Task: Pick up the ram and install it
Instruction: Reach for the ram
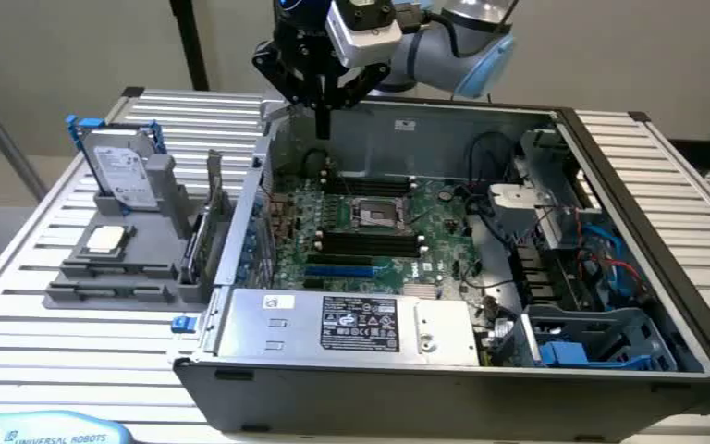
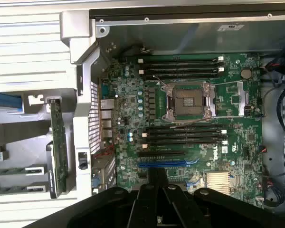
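Robotics laboratory bench, indicated by slatted aluminium table (image 1: 59, 342), opened computer case (image 1: 454, 384) and grey parts fixture (image 1: 121, 277).

A green motherboard (image 2: 237, 142) carries black memory slots (image 2: 185, 135) and one blue slot (image 2: 161, 164); the gripper (image 1: 323, 125) is black.

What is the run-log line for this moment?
gripper: shut, holds nothing | place: above case | slots: empty

One gripper (image 1: 323, 128), one computer case (image 1: 454, 393), one motherboard (image 2: 237, 156), one hard drive (image 1: 127, 168), one expansion card (image 2: 59, 152)
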